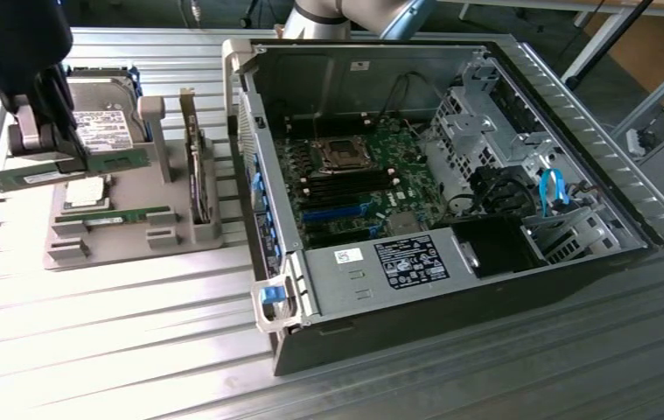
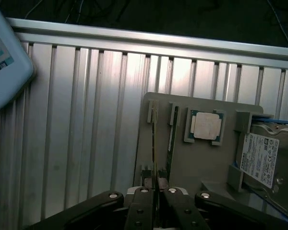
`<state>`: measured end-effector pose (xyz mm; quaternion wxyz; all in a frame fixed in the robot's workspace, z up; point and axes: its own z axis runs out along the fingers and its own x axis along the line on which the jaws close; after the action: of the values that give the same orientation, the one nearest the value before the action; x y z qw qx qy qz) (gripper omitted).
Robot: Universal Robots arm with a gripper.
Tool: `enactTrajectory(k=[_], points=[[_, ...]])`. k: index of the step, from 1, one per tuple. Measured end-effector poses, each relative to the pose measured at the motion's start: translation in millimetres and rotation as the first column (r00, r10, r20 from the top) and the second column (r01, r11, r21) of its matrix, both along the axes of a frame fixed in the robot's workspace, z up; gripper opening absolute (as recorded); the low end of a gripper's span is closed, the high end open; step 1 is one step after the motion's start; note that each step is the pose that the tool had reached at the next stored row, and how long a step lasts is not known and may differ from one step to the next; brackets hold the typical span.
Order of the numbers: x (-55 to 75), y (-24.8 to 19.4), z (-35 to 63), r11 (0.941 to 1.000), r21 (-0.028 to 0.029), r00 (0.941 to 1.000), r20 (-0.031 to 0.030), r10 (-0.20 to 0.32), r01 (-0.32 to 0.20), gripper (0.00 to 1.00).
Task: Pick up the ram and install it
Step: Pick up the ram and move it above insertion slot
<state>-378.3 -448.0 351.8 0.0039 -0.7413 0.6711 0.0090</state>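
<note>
A black robot claw [image 2: 156,188] is clamped on a long thin green circuit-board ram stick [image 1: 31,176], over a grey plastic tray [image 1: 133,249].

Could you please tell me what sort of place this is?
Likely a robotics lab bench for computer assembly: an open computer case on a ribbed aluminium table, a parts holder beside it, and the hand gripping the ram.

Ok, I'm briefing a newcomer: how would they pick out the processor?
Left of the open computer case in the exterior view sits a grey parts holder. The processor lies flat on it, between the hard drive and a green ram stick; it alone is a small square silver chip.
</note>
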Motion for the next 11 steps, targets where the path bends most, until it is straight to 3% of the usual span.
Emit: enactTrajectory(k=[11], points=[[0.0, 0.0, 13.5, 1.0000, 0.0000, 1.0000, 0.0000, 0.000, 0.000, 0.13]])
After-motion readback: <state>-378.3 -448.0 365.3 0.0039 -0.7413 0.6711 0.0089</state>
